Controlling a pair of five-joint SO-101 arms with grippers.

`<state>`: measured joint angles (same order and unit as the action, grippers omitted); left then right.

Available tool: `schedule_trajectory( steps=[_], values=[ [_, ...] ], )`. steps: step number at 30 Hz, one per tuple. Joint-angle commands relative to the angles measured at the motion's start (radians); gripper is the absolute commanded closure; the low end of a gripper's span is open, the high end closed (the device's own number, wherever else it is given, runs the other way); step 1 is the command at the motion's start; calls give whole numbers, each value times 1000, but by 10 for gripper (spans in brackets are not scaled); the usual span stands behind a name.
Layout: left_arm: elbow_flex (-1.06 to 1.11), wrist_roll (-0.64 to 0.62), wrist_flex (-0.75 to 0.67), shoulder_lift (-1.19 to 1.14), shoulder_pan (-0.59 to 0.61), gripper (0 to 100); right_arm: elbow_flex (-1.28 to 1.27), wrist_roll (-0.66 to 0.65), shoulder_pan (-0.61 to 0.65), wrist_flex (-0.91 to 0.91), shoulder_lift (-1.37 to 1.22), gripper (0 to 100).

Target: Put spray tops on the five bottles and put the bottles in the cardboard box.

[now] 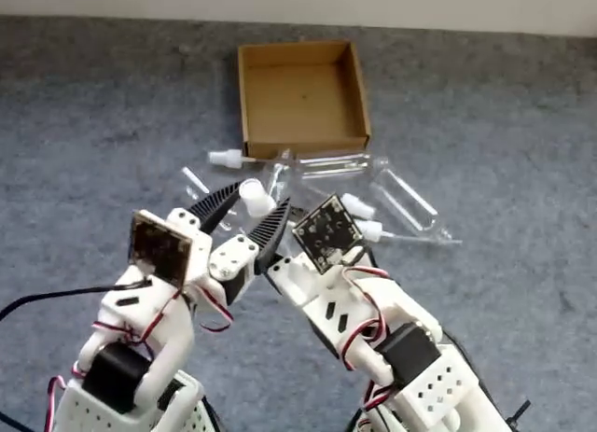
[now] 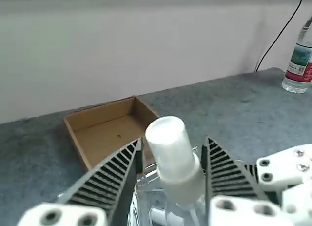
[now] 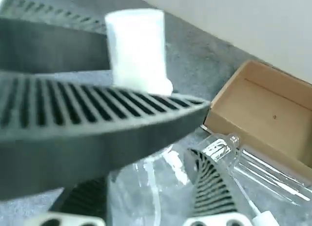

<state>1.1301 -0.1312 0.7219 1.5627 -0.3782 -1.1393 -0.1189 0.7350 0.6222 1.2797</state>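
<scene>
1. The left gripper (image 1: 263, 195) hung over the grey table (image 1: 84, 124) at the left of the pair. Its black ribbed fingers (image 2: 114, 179) were part open on both sides of a white spray top (image 2: 170, 148).
2. That spray top sat on the neck of a clear held bottle (image 2: 146, 199). The bottle was lifted off the table and tilted, with its cap end towards the far side.
3. Just to the right and lower, the right gripper (image 3: 146, 187) was closed on the body of the held bottle. One of its ribbed fingers (image 3: 209, 187) lay against the clear wall.
4. Beyond both grippers the cardboard box (image 1: 244, 96) rested on the table with its open side up.
5. Along the box's near wall lay a second bottle (image 1: 326, 161) on its side. A loose white top (image 1: 224, 158) lay off its left end, and whether the two were joined could not be told.
6. Further right a third bottle (image 1: 410, 203) lay slantwise on the table. Two more white tops lay just beside it, the nearer top (image 1: 370, 230) trailing a thin tube to the right and the farther top (image 1: 359, 206) close to the bottle's left end.
7. At the far right in the left wrist view, a water bottle (image 2: 298, 65) stood upright near the wall, well apart from the box.
</scene>
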Motion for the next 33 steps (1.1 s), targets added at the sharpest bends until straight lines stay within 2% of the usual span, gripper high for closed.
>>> schedule_trajectory(
  steps=[1, 7, 14, 20, 24, 33],
  values=[
    [-77, 9, 51, 13, 18, 839, 15, 12, -15, -36, 27, 995],
    [-76, 11, 138, 15, 27, 839, 13, 12, -50, -38, 27, 995],
    [-74, 11, 141, 10, 177, 839, 8, 9, -108, -39, 24, 995],
    [-71, 8, 143, 16, 249, 839, -108, 8, -108, -208, -96, 995],
    [-27, 9, 135, 19, 262, 839, -131, 8, -110, -225, -189, 995],
    [102, 3, -129, 15, 355, 839, -139, 6, -51, -222, -177, 995]
  ],
)
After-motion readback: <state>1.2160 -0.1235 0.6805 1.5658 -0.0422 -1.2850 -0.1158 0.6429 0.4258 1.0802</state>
